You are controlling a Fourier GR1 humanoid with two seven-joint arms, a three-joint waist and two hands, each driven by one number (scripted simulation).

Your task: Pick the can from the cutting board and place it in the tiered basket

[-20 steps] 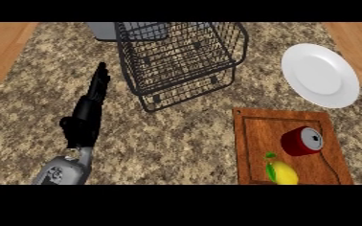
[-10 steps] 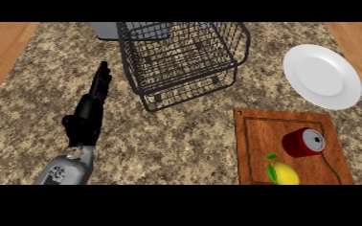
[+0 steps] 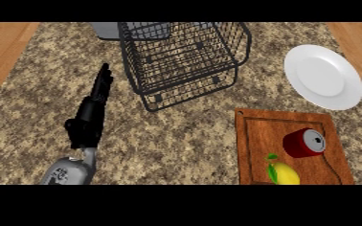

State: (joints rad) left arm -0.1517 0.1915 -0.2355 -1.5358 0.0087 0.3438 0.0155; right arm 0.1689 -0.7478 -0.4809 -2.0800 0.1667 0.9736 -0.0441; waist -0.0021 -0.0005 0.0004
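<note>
Can (image 3: 304, 143) first: it is red with a silver top, standing upright on the board (image 3: 254, 139). A lemon (image 3: 285, 174) sits just below it. No words can be read on the can (too small to tell). The basket (image 3: 184, 62) waits up the counter, well apart, with a white plate (image 3: 325, 76) off to the right. Left hand (image 3: 92, 107) rests at the left, fingers straight, holding nothing. Right hand is not showing.
</note>
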